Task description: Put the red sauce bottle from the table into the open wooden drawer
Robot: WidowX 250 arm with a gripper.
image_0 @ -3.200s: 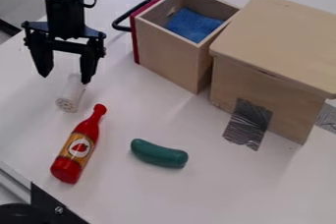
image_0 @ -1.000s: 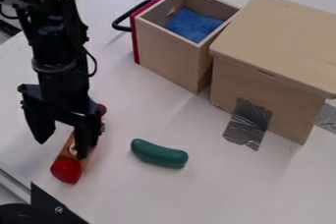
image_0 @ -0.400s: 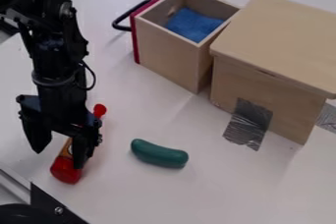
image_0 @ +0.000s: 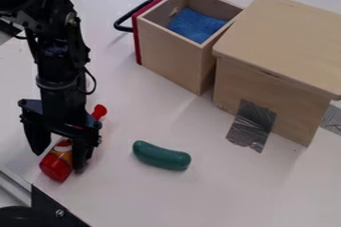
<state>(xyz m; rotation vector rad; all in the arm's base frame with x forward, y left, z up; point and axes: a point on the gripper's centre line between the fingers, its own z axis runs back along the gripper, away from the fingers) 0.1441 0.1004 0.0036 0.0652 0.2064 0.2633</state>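
Black two-finger gripper [image_0: 60,161], fingers spread, straddles red plastic toy bottle [image_0: 56,167] lying near white table's [image_0: 173,191] lower-left corner. Beside them we see curved green toy cucumber [image_0: 161,156]. Farther off, toward table's far edge: open wooden drawer [image_0: 170,54] with red front, holding blue cloth [image_0: 196,25]; wooden cabinet [image_0: 279,42] adjoins it, grey tape [image_0: 251,125] on side.

The bottle [image_0: 56,167] is bright red, with a yellow-orange label that carries a white patch. The toy cucumber [image_0: 162,156] is plain dark green. The drawer [image_0: 170,56] is pale tan wood with a deep red front, a black handle [image_0: 124,24] and a mottled blue cloth [image_0: 196,25] inside. The box [image_0: 283,42] is light tan wood, with wrinkled silver-grey tape [image_0: 251,125]. The table [image_0: 220,186] is white; the gripper [image_0: 59,157] is black.
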